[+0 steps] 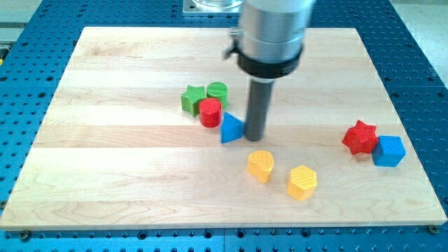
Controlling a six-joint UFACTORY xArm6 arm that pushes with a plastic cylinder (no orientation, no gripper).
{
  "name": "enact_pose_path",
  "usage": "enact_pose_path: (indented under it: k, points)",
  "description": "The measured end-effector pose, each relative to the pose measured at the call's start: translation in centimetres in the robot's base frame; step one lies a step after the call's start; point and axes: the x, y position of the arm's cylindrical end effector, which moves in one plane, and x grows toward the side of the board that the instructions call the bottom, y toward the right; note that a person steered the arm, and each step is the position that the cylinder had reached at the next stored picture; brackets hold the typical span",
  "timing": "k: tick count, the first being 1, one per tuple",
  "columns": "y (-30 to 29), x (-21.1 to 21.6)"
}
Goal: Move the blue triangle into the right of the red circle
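Yellow hexagon [302, 182] and yellow heart-like block [260, 166] lie at five and six o'clock from my tip [255, 137]. My tip, a bare rod clamping nothing, touches the blue triangle [231, 129] at its three o'clock side. Red circle [209, 112] touches the triangle at eleven o'clock; green star [193, 99] and green circle [217, 91] sit beyond.

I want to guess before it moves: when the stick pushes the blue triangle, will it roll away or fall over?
Probably neither. The blue triangle sits flat and low on the wooden board, so it should slide rather than roll. Its slanted sides may make it twist as my tip, right beside it on the view's right, pushes. It looks small, so likely light.
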Motion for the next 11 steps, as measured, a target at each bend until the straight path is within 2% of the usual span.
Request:
enact_pose_path:
  k: [2,3,4,5,7,8,9,11]
  points:
    - [-4.8,6.1]
    - [-7.1,5.2]
    - [-4.6,2.2]
    - [-1.9,2.1]
    - [-1.6,-0.7]
    - [1.4,-1.4]
    - [1.6,-1.8]
    - [9.8,-3.0]
